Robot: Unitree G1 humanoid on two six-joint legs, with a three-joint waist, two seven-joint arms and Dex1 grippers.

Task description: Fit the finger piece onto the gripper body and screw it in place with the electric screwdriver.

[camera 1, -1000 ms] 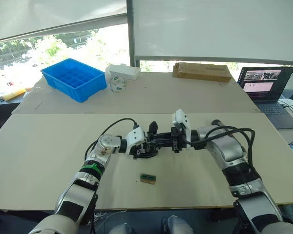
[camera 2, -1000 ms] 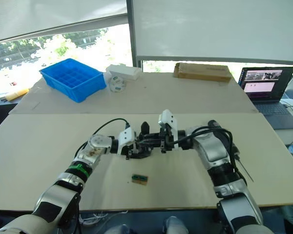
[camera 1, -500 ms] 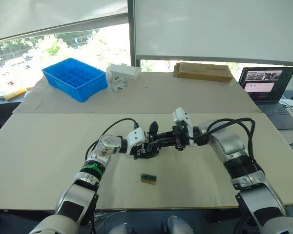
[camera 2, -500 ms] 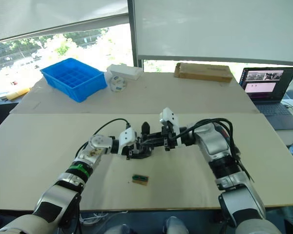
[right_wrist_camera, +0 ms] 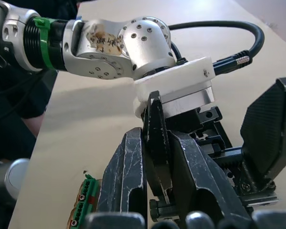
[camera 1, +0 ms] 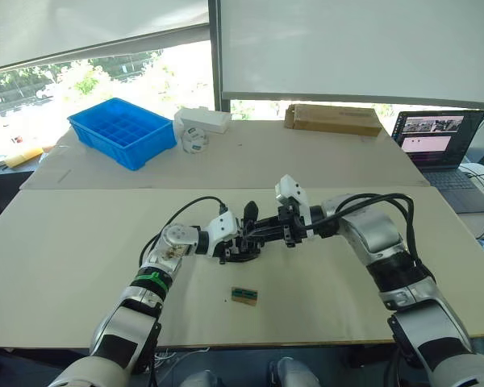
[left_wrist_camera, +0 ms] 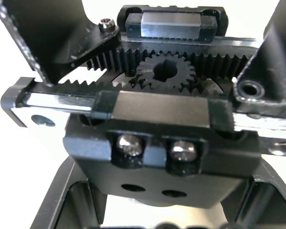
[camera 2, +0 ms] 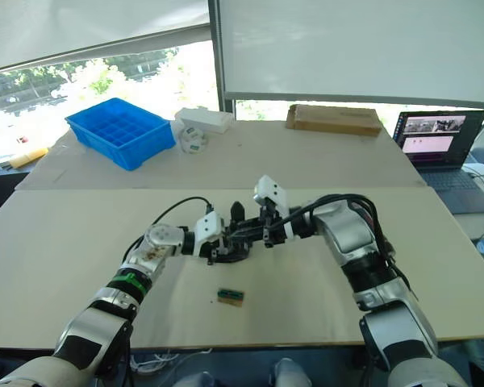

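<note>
No legible text, labels, brands or numbers on anything but the left arm, which has a beige label with dark characters.

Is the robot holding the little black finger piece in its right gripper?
Yes, the right gripper pinches the finger piece between its two fingers.

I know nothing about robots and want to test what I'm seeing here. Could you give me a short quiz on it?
1. True or false: the right gripper is clamped on an electric screwdriver.
2. Which thing lies alone on the table, nearer the robot than both grippers? A: a blue bin. B: a small brown-and-green block. C: a laptop.
3. In the left wrist view, how many shiny screw heads sit side by side on the gripper body that the left gripper holds?

Key
1. False: it pinches the finger piece, a thin black blade.
2. B.
3. Two.
</note>
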